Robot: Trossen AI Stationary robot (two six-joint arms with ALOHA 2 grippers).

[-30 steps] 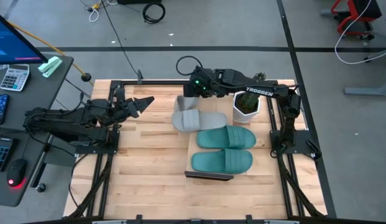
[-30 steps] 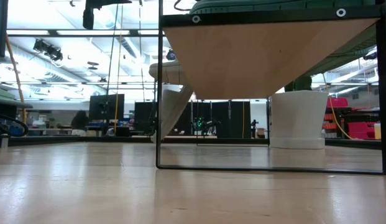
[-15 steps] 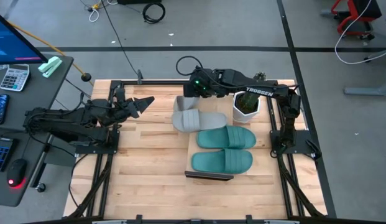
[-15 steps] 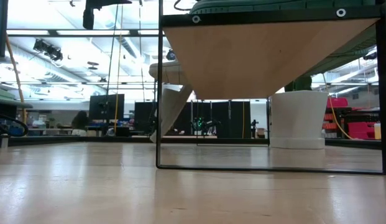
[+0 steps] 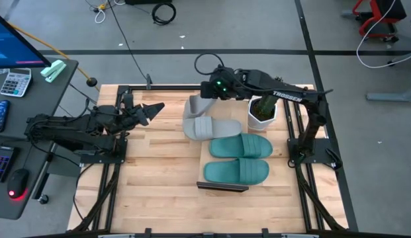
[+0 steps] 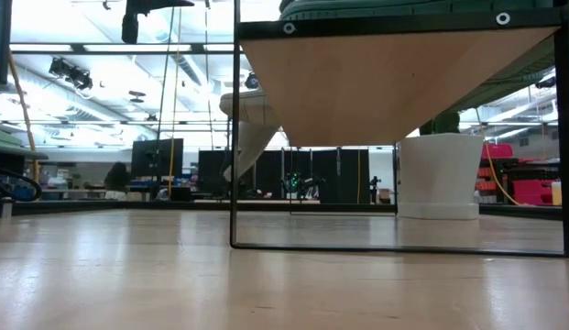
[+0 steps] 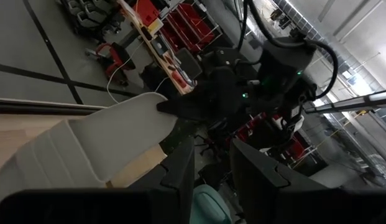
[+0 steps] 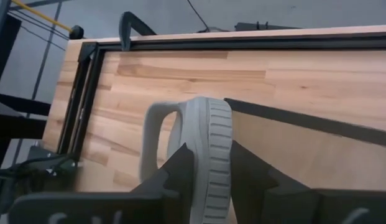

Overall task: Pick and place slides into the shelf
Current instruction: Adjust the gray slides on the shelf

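Observation:
My right gripper (image 5: 204, 90) is over the table's far middle, shut on a light grey slide (image 5: 193, 106) that hangs below it, strap end down. It also shows in the low view (image 6: 251, 137) and the right wrist view (image 8: 208, 134). The second grey slide (image 5: 212, 127) lies sole-down across the shelf's far part. Both teal slides (image 5: 241, 147) (image 5: 236, 172) lie side by side on the shelf (image 5: 204, 157), a raised light-wood board on a dark frame (image 6: 394, 82). My left gripper (image 5: 157, 106) waits open at the left. My right gripper pinches the grey slide's strapless end (image 7: 152, 102) between its two fingers, one on the footbed side (image 8: 180, 165) and one on the underside (image 8: 245, 165). The fingers come from above, slanting down. The slide hangs tilted and clear of the table, its lower tip (image 6: 231, 174) free.
A white pot with a green plant (image 5: 263, 111) stands on the table just right of the shelf's far end, close under my right arm. Black frame rails (image 5: 159, 86) edge the slatted tabletop. Bare wood (image 5: 152, 172) lies left of the shelf.
My right gripper has risen and drawn slightly toward the table's right, still shut. The grey slide has gone up with it: its lower end, which was down near the tabletop, now hangs well clear, and the slide has tipped a little.

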